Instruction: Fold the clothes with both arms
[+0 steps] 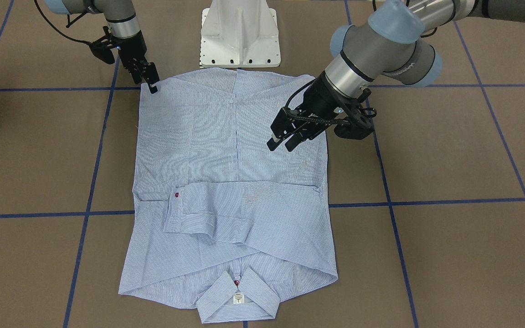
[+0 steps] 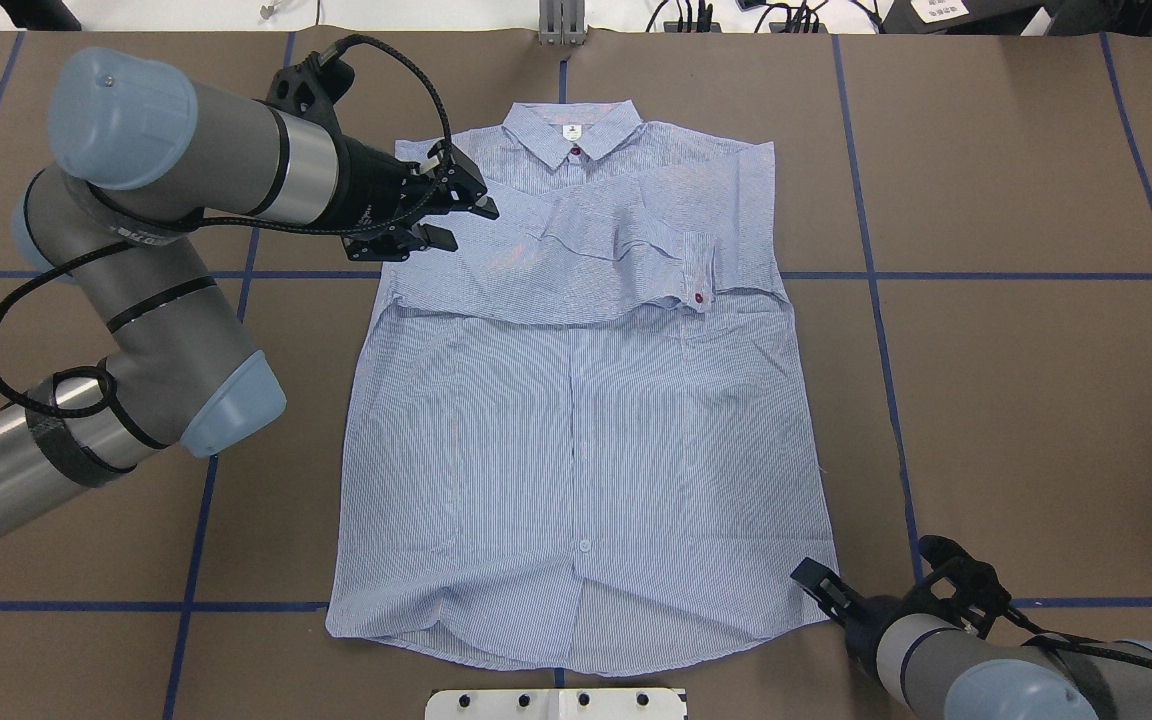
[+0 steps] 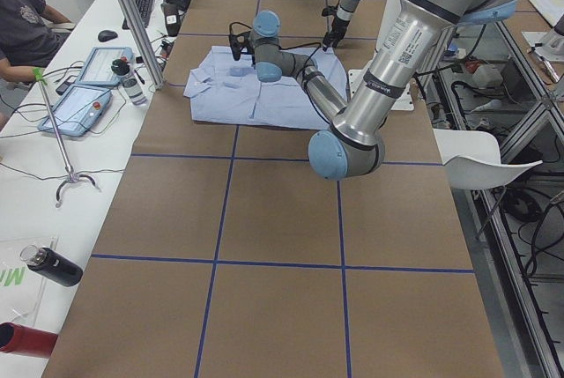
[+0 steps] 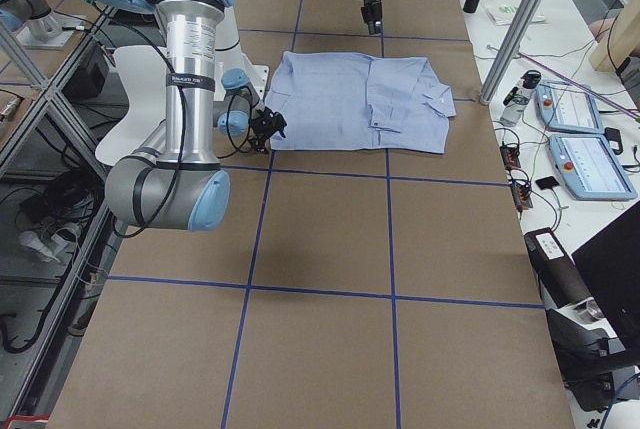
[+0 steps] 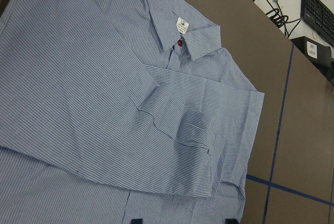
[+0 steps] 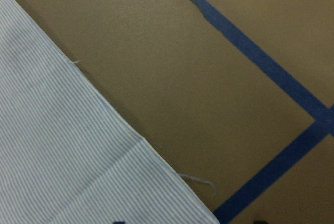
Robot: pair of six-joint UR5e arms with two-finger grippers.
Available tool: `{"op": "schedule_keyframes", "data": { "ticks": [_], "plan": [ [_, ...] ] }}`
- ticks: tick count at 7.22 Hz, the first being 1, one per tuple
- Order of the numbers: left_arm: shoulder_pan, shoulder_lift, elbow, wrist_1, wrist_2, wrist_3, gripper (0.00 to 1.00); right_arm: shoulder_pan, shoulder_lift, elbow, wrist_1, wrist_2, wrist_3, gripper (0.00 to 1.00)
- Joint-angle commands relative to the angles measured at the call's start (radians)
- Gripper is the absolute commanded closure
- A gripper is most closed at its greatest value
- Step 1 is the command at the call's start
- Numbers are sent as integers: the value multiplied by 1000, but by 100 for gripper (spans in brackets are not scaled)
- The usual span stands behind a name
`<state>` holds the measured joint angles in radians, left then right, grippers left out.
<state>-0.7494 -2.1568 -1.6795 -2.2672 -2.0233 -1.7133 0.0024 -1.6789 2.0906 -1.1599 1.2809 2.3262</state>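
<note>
The light-blue striped shirt (image 2: pixel 576 400) lies flat, front up, on the brown table, collar (image 2: pixel 576 130) at the far side. A sleeve is folded across the chest, and its cuff with a red button (image 2: pixel 701 275) lies toward the robot's right. My left gripper (image 2: pixel 471 225) is open and empty, hovering over the shirt's shoulder on the robot's left; it also shows in the front view (image 1: pixel 280 146). My right gripper (image 2: pixel 811 580) is low at the near right hem corner, jaws open. The right wrist view shows the shirt's edge (image 6: pixel 62 156) with nothing held.
The white pedestal base (image 1: pixel 239 36) stands just behind the hem. Blue tape lines (image 2: pixel 936 275) cross the table. In the left side view, a white desk (image 3: pixel 35 184) with tablets, bottles and a metal pole runs along the left edge, with a seated person (image 3: pixel 22 25).
</note>
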Motion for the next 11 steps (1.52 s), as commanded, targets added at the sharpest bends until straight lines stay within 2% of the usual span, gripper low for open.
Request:
{"op": "schedule_keyframes", "data": {
  "ticks": [1,5,11],
  "plan": [
    [-1,0,0,0,0,0,39,-10,-2,2,-1,1,1,100],
    [1,0,0,0,0,0,39,-22,-7,9,-1,0,-5,100],
    [1,-2,-2,0,0,-9,38,-21,-32,69,-3,3,-13,100]
  ]
}}
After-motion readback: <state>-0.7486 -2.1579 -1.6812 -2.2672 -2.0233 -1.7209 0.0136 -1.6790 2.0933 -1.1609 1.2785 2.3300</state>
